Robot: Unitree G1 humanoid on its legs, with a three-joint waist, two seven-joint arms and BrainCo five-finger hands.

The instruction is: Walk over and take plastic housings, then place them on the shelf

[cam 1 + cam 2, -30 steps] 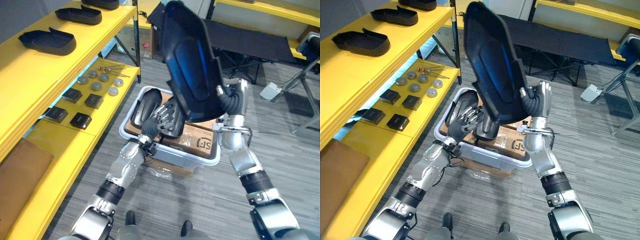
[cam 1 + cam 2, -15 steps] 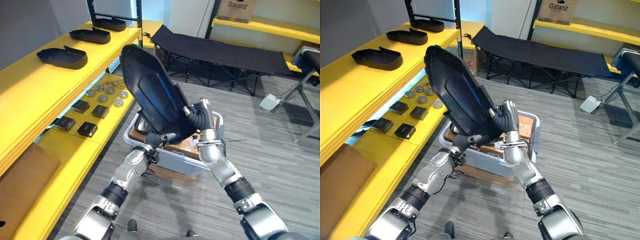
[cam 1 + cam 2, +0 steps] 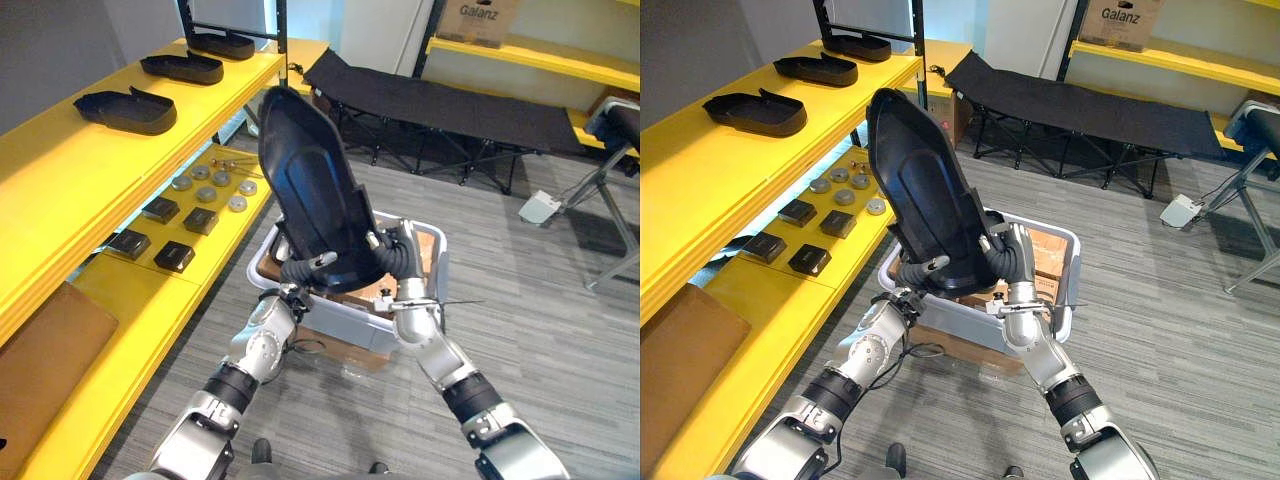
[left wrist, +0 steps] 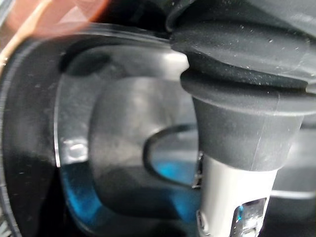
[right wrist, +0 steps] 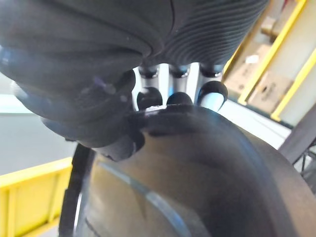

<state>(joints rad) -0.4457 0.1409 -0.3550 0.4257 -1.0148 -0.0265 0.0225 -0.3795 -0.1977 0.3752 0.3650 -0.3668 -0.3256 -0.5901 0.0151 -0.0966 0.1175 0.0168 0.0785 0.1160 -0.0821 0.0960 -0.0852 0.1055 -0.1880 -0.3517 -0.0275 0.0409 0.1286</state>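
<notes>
A large black plastic housing stands nearly upright in front of me, its hollow side facing me, held in my right hand above a white bin. My left hand is still open at its lower left edge with a thumb over the rim. My right hand clasps the lower right edge. In the right wrist view its fingers curl over the housing's rim. The left wrist view has a finger against the housing's glossy inner face.
A yellow shelf runs along the left, its top level bearing three black housings. The lower level carries small black boxes, metal discs and a brown board. A black folding cot stands behind the bin.
The camera has lifted and pulled back. The housing has swung from close before the camera to a more upright pose, lower and between both hands; the left hand has come up to its edge.
</notes>
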